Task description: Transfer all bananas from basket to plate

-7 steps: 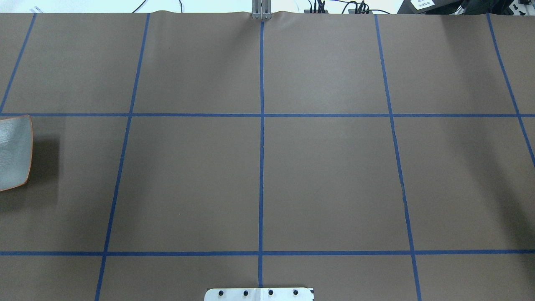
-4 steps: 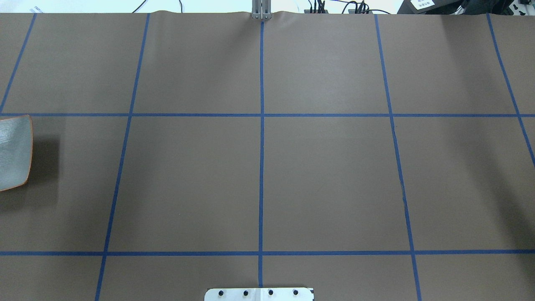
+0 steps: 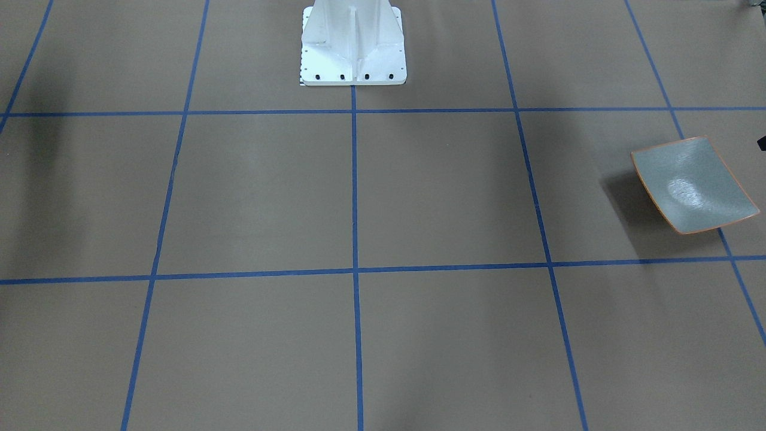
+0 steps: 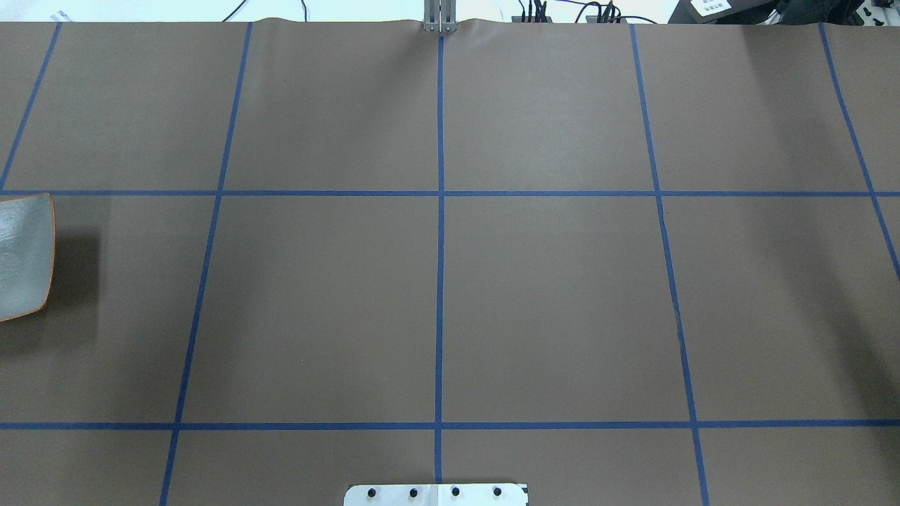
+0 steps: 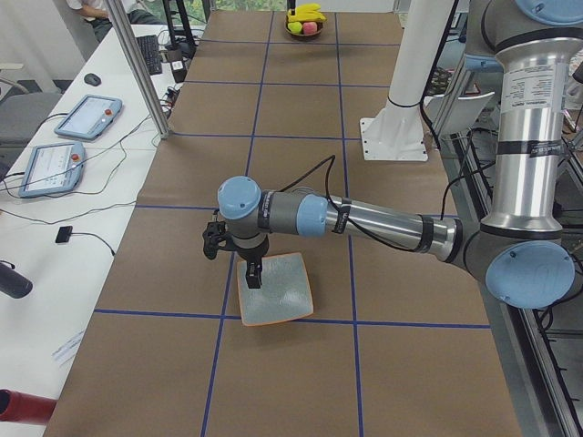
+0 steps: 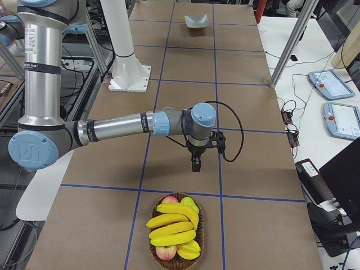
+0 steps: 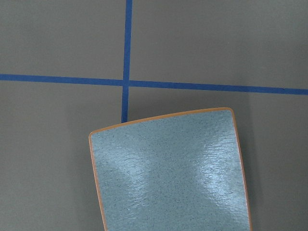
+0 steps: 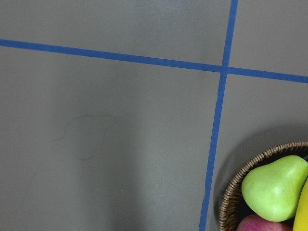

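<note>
Bananas [image 6: 170,228]: four, laid in the basket [image 8: 234,192] beside a pear [image 8: 274,187] and apples [image 6: 166,251] | plate [image 3: 693,185]: set at the table's left end, well apart from the basket | left gripper [image 5: 253,276]: held over the plate, empty, opening cannot be told | right gripper [image 6: 195,163]: held near the basket, empty, opening cannot be told

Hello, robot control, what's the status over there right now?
Left gripper at edge of empty plate, right gripper short of basket; jaws unreadable. Four bananas in basket. No obstacle seen.

Bananas [image 6: 171,229] in basket [image 8: 230,197], plate [image 7: 168,173] well apart
</note>
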`<state>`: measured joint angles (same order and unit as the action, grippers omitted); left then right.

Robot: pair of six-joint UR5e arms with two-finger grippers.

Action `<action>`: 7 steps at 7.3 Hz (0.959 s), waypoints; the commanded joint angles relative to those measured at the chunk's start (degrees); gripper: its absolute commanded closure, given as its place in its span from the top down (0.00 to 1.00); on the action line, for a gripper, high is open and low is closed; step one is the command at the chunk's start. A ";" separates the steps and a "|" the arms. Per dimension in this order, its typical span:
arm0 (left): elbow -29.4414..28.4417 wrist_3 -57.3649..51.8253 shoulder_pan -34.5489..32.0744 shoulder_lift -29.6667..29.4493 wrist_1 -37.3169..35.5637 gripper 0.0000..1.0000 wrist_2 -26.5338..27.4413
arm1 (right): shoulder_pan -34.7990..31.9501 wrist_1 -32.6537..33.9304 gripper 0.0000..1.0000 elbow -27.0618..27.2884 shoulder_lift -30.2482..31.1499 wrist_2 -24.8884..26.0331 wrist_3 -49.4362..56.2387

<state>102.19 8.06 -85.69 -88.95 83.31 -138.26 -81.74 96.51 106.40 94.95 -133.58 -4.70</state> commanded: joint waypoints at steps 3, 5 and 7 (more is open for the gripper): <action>0.03 0.20 0.35 0.01 0.36 0.99 0.01 | 0.00 -5.78 1.00 -1.55 2.76 2.60 2.77; 0.03 0.20 0.43 0.01 0.37 0.99 0.01 | 0.00 -8.00 1.00 -1.64 5.32 5.94 2.33; 0.11 0.28 0.35 0.01 0.37 0.99 0.01 | 0.00 -7.83 1.00 -2.51 6.38 8.84 1.98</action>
<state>102.27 8.28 -85.28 -88.94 83.67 -138.25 -81.74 88.78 104.54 100.57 -126.72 -2.60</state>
